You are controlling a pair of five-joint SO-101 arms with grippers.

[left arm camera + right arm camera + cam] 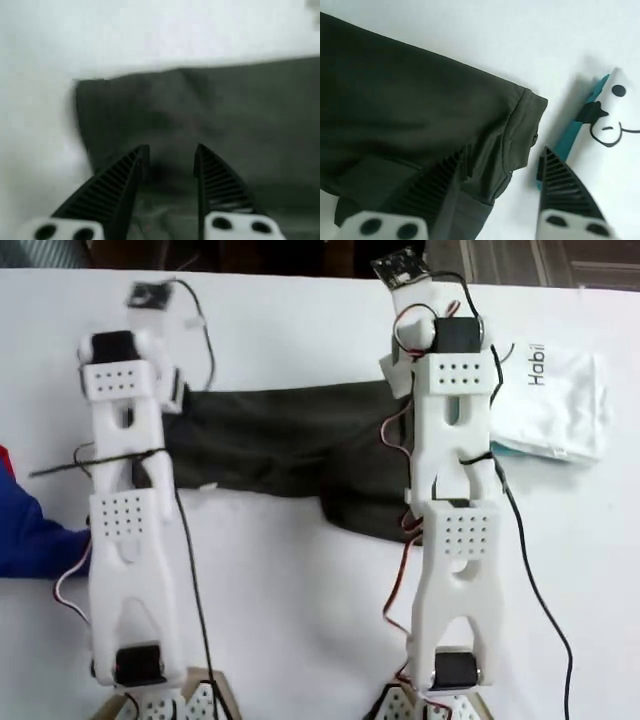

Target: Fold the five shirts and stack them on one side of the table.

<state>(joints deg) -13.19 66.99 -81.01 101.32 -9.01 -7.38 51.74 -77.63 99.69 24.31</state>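
A dark olive shirt (290, 440) lies spread across the middle of the white table (300, 620), running between both arms. In the left wrist view my left gripper (171, 150) hangs open just above this shirt (225, 115), close to its end edge. In the right wrist view my right gripper (505, 152) is open at the shirt's other end. One of its fingers lies over the hemmed corner of the dark cloth (420, 110), the other over bare table.
A folded white shirt (560, 400) rests on a teal one at the back right, its edge (575, 130) just beside my right gripper. Blue cloth (25, 530) lies at the table's left edge. Cables trail along both arms.
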